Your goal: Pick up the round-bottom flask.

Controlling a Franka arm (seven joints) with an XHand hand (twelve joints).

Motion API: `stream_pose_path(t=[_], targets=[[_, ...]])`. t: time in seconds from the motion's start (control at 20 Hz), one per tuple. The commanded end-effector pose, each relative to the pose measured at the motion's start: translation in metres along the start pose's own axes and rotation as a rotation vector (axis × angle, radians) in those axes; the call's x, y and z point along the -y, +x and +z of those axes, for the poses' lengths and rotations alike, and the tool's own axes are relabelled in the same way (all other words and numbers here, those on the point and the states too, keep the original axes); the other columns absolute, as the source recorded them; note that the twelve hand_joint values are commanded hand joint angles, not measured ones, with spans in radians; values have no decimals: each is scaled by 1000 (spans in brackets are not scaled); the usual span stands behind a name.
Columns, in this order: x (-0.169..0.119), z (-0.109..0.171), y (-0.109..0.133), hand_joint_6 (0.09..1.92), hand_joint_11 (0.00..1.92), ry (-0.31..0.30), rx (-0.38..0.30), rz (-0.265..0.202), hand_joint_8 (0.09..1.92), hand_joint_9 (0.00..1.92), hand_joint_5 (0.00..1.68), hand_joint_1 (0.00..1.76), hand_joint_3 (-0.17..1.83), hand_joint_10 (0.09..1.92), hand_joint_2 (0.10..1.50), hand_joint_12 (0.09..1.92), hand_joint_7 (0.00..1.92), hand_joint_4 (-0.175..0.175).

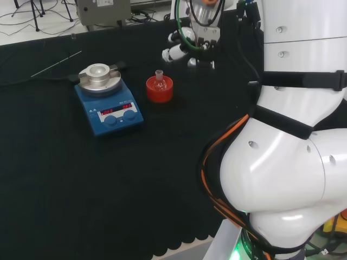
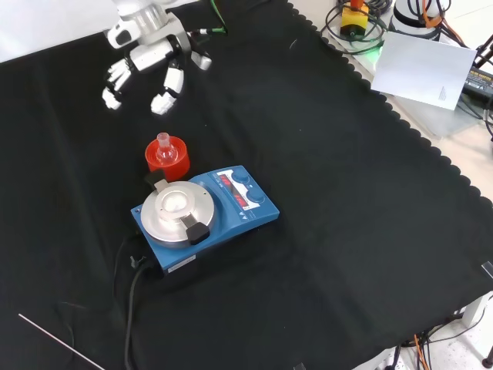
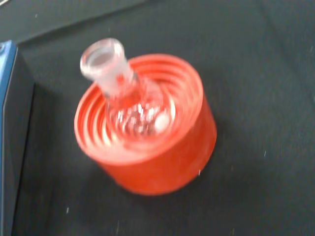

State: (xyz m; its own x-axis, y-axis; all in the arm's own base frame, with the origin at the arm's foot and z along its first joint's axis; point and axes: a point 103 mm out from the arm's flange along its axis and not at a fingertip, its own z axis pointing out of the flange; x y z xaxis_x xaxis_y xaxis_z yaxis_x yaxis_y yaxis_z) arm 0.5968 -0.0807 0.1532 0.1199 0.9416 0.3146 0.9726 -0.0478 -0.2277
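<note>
Glass, clear and small, forms the round-bottom flask (image 1: 159, 80) that sits in the hollow of 1 red ribbed ring stand (image 1: 159, 91) on the black cloth (image 1: 108, 184), its short neck (image 3: 105, 64) pointing up with a slight lean in the wrist view. In the head view the stand is just to the right of the blue magnetic stirrer with a round silver plate (image 1: 107, 98), close to it but apart; in the front view the stand (image 2: 167, 157) lies just beyond that stirrer (image 2: 202, 214) and nearly touches its far edge. The black and white robot hand (image 2: 146, 65) hovers above the cloth beyond the stand in the front view, well apart from the flask (image 2: 163, 151), its fingers (image 2: 167, 91) spread wide and hanging downward, holding nothing. In the head view the hand (image 1: 187, 46) is to the upper right of the stand. A thin metal rod (image 1: 56, 64) lies on the cloth to the far left of the stirrer in the head view.
</note>
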Motion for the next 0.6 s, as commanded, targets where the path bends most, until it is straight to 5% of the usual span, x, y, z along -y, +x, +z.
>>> stream_pose_path(t=[0.05,0.6], targets=[[14,22,-7,87,0,-13,-35,-26,628,203,444,714,522,704,793,1073,119,-45],[24,52,-9,87,0,-38,-86,-72,631,233,484,732,538,697,775,1085,155,-44]])
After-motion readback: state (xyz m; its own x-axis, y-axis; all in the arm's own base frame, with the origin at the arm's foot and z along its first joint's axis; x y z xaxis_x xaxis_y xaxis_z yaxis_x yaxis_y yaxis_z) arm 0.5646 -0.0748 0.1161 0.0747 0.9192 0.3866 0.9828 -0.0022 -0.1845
